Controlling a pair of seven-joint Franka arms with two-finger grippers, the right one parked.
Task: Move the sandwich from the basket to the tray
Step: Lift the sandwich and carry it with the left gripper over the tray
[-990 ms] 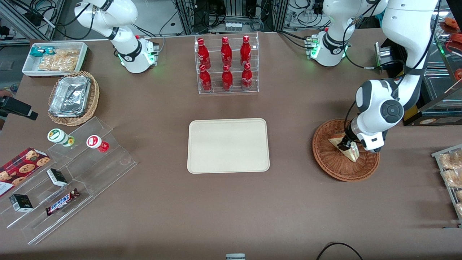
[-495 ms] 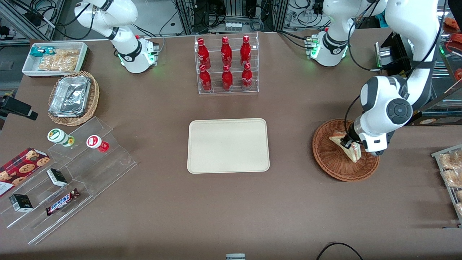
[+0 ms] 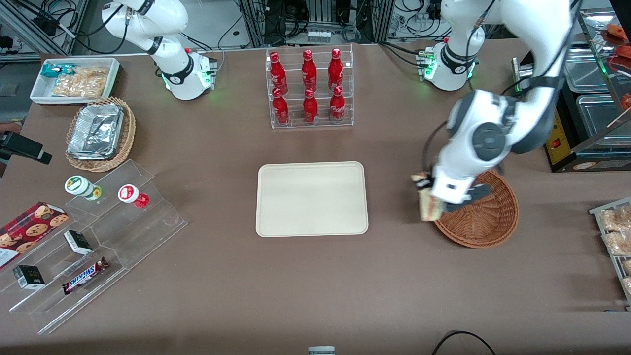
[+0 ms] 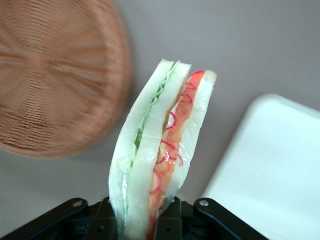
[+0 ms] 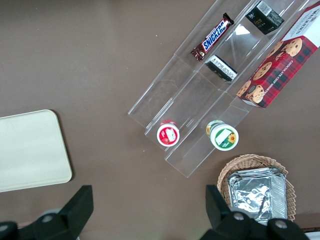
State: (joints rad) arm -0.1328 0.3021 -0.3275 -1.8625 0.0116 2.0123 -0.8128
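My left gripper (image 3: 425, 193) is shut on the sandwich (image 3: 428, 206), a pale wedge with red and green filling, and holds it in the air over the bare table between the basket (image 3: 488, 222) and the tray (image 3: 311, 198). In the left wrist view the sandwich (image 4: 162, 150) stands on edge between the two fingers (image 4: 167, 222), with the reddish-brown woven basket (image 4: 55, 80) on one side and a corner of the cream tray (image 4: 272, 170) on the other. The basket holds nothing that I can see. The tray is bare.
A clear rack of red bottles (image 3: 309, 88) stands farther from the front camera than the tray. Toward the parked arm's end lie a clear stepped display (image 3: 93, 236) with snacks and jars, a tan basket of foil containers (image 3: 98, 133) and a white snack bin (image 3: 74, 79). A wire rack of pastries (image 3: 616, 236) sits at the working arm's end.
The gripper has lifted the sandwich out of the basket and carried it over the basket's rim toward the tray. The arm has swung the same way.
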